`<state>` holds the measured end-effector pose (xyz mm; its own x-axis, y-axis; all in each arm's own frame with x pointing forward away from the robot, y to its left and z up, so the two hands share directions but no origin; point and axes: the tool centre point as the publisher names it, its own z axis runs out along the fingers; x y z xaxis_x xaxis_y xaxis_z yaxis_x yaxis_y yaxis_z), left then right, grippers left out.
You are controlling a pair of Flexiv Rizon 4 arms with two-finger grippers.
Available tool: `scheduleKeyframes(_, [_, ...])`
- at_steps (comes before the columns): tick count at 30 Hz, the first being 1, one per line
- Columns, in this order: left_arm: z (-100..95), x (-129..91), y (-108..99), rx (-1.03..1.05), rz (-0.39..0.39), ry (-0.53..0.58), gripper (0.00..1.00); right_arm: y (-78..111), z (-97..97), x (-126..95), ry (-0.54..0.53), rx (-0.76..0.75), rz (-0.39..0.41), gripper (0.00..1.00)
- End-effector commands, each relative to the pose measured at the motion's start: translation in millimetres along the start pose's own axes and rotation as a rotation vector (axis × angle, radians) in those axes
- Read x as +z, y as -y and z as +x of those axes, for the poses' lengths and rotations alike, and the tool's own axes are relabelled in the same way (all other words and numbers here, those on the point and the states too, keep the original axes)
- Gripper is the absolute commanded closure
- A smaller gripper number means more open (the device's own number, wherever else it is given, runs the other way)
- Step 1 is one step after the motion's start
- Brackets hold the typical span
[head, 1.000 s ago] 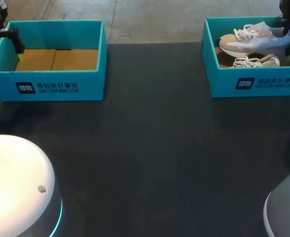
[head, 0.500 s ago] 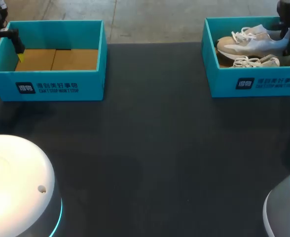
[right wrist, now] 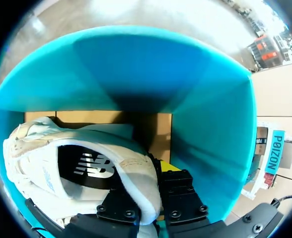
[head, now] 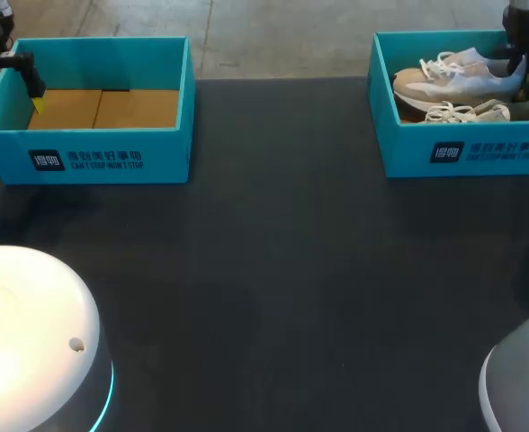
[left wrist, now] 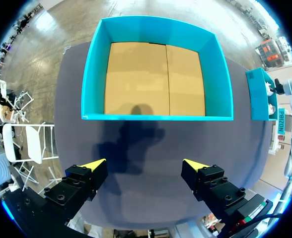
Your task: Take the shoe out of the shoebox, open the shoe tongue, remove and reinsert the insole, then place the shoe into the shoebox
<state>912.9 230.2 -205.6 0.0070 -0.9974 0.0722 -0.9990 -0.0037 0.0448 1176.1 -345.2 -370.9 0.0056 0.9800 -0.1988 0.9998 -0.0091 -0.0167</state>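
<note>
Shoe (head: 458, 76) position: inside the right shoebox (head: 467, 155), which stands at the table's (head: 291, 288) far-right corner. The shoe is white and beige. It lies along the box's far side with its toe toward the table's middle and its heel toward the right end wall. A second shoe (head: 480, 112) of the same colours lies in the same box, beside the first and nearer the front wall.

Right gripper (head: 516, 67): lowered into the right shoebox at the heel of the far shoe. In the right wrist view the gripper (right wrist: 147, 172) has the heel collar of the shoe (right wrist: 61, 158) pinched between its two fingers, one on the inner and one on the outer face. One yellow tip shows beside the collar. The box's blue walls (right wrist: 136, 64) surround the gripper, and the cardboard floor shows ahead of it. Whether the shoe rests on that floor or is raised clear of it cannot be determined.

Left gripper (head: 9, 101): positioned at the table's far-left corner, high above the table, in front of the long front wall of the left shoebox (head: 112, 157). In the left wrist view its fingers (left wrist: 145, 164) are spread wide with nothing between them, and they stand apart from the box wall (left wrist: 156, 117). This box contains only its brown cardboard floor.
</note>
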Motion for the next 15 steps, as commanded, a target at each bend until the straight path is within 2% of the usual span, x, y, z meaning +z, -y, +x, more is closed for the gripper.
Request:
scheduleKeyframes(1, [-0.2, -0.4, -0.4, 0.000, 0.000, 0.002, 0.00, -11.5, -2.9, 1.4, -0.013, -0.007, 0.111, 1.00])
scheduleKeyframes(15, [-0.2, -0.4, -0.4, 0.000, 0.000, 0.002, 0.00, -9.4, 1.5, 2.2, -0.043, -0.016, 0.119, 1.00])
